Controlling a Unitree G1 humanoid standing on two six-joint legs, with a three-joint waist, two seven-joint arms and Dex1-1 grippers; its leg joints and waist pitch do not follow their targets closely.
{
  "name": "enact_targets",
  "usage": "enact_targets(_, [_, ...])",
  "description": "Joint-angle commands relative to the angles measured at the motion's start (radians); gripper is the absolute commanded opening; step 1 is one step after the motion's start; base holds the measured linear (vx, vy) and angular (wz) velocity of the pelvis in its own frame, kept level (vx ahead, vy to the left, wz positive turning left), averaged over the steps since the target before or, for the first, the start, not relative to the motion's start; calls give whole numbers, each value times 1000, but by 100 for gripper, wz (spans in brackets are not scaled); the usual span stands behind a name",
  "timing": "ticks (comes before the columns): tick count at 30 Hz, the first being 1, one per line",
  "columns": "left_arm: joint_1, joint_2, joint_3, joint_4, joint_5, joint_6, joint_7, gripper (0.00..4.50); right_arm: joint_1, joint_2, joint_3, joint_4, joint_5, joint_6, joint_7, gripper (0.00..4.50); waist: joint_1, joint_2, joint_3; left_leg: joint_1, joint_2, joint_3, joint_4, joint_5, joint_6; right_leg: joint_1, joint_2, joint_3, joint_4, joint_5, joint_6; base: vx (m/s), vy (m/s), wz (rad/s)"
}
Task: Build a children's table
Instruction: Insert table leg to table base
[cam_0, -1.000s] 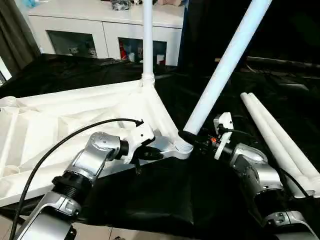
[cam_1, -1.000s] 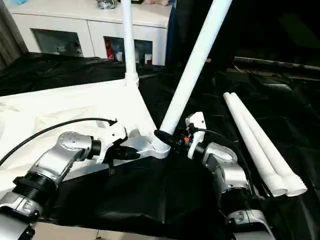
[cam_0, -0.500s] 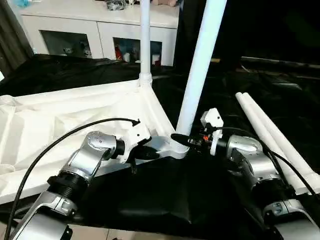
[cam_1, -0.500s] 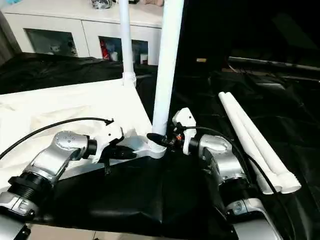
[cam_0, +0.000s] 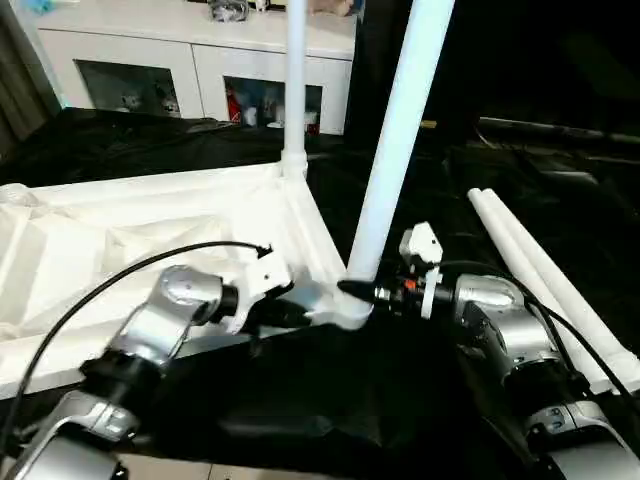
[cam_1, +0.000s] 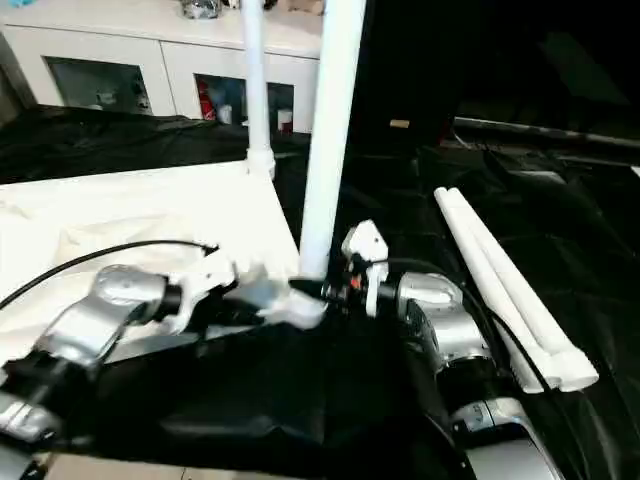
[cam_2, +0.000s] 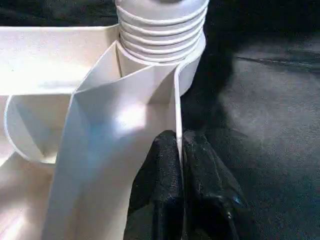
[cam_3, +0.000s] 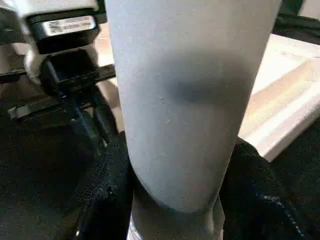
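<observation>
Two legs stood in the tabletop (cam_0: 150, 220) at frame centre — my right gripper (cam_0: 365, 290) clasped the near leg (cam_0: 395, 150), left gripper (cam_2: 180, 165) pinching the rim. Any tilt could cross-thread the socket (cam_2: 160, 30).

Light is coming from above and behind, bright on the white cabinet (cam_0: 200, 50) and washing out the table top (cam_0: 150, 220) until its ribs are nearly fading. The black cloth (cam_0: 330, 400) is swallowing detail; my forearms are catching soft highlights. My left arm is smearing with motion blur in both eye views. At my left wrist, glare is blooming on the rib beside my fingers (cam_2: 160, 190). At my right wrist, the leg (cam_3: 190, 100) is looming soft, shaded grey.
</observation>
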Motion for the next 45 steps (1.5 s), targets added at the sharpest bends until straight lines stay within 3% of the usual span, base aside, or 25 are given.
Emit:
enact_targets(1, [-27, -19, 5, -87, -68, -18, -68, 0, 97, -28, 92, 136, -91, 73, -18, 191, -2, 23, -34, 13, 24, -2, -71, -376, -5, 22, -35, 31, -81, -181, -224, 0, 0, 0])
enact_targets(3, [-38, -32, 14, -66, -56, -17, -34, 0, 89, -22, 84, 152, -101, 65, -43, 191, -2, 20, -34, 15, 23, -2, -71, -391, -8, 21, -37, 31, -83, -201, -222, 0, 0, 0])
enact_targets(6, [-73, -68, 45, -3, -31, -2, 64, 0, 51, 12, 44, 225, -127, 41, -193, 191, -3, 18, -27, 18, 22, -3, -73, -441, -19, 13, -40, 32, -93, -304, -202, 0, 0, 0])
enact_targets(9, [-91, -85, 60, 18, -27, 22, 117, 0, 27, 40, 8, 268, -126, 44, -296, 191, -7, 14, -25, 20, 20, -10, -74, -485, -41, 6, -46, 31, -102, -443, -161, 0, 0, 0])
enact_targets(10, [-112, -109, 77, 42, -21, 60, 181, 0, -4, 73, -27, 321, -116, 47, -412, 191, -10, 10, -23, 18, 19, -13, -75, -499, -44, 6, -47, 28, -107, -490, -141, 0, 0, 0])
enact_targets(12, [-125, -126, 87, 57, -14, 84, 225, 0, -25, 93, -46, 353, -110, 46, -485, 191, -20, 11, -21, 17, 16, -21, -76, -525, -53, 2, -50, 23, -114, -566, -111, 0, 0, 0])
enact_targets(15, [-166, -176, 119, 105, -2, 147, 344, 0, -88, 149, -98, 438, -81, 39, -669, 191, -28, 12, -21, 22, 15, -24, -74, -549, -57, -5, -51, 21, -119, -585, -107, 0, 0, 0])
enact_targets(16, [-177, -188, 125, 117, 4, 162, 378, 0, -105, 164, -108, 459, -74, 36, -715, 191, -28, 12, -23, 18, 15, -25, -75, -549, -50, 0, -49, 18, -121, -574, -101, 0, 0, 0])
enact_targets(20, [-212, -234, 134, 146, 32, 226, 489, 0, -183, 224, -134, 541, -76, 21, -900, 191, -28, 14, -26, 17, 14, -21, -76, -526, -51, -4, -45, 21, -113, -480, -128, 0, 0, 0])
enact_targets(21, [-215, -240, 134, 147, 32, 232, 498, 0, -193, 232, -137, 551, -77, 21, -913, 191, -25, 16, -29, 18, 15, -19, -75, -517, -52, -5, -46, 22, -111, -456, -135, 0, 0, 0])
enact_targets(23, [-223, -248, 134, 152, 31, 242, 512, 0, -215, 247, -142, 576, -84, 18, -948, 191, -22, 13, -32, 5, 15, -12, -75, -450, -37, 3, -41, 25, -102, -347, -148, 0, 0, 0])
enact_targets(24, [-224, -248, 132, 155, 34, 243, 519, 0, -224, 252, -141, 586, -87, 16, -951, 191, -23, 6, -32, 3, 14, -10, -75, -441, -33, 4, -40, 25, -100, -334, -151, 0, 0, 0])
enact_targets(25, [-224, -245, 128, 156, 37, 244, 522, 0, -233, 258, -139, 595, -91, 15, -956, 191, -21, 10, -31, 7, 15, -8, -73, -448, -30, 0, -41, 25, -101, -338, -151, 0, 0, 0])
enact_targets(29, [-220, -243, 128, 151, 37, 250, 526, 0, -240, 260, -146, 608, -89, 9, -965, 191, -18, 8, -33, 5, 15, -4, -72, -413, -23, 5, -38, 27, -95, -273, -161, 0, 0, 0])
enact_targets(41, [-213, -222, 125, 150, 33, 243, 523, 0, -274, 271, -154, 629, -99, -40, -902, 191, -19, 4, -33, 4, 16, -2, -72, -406, -22, 6, -40, 27, -95, -292, -161, 0, 0, 0])
enact_targets(43, [-217, -221, 125, 155, 32, 240, 524, 0, -281, 272, -163, 636, -92, -39, -899, 247, -20, 2, -32, 3, 16, -3, -72, -405, -22, 6, -40, 27, -96, -299, -158, 0, 0, 0])
enact_targets(45, [-217, -221, 124, 156, 32, 238, 524, 0, -284, 273, -169, 638, -87, -38, -899, 261, -20, 4, -31, 5, 16, -2, -72, -409, -22, 4, -40, 27, -96, -302, -158, 0, 0, 0])
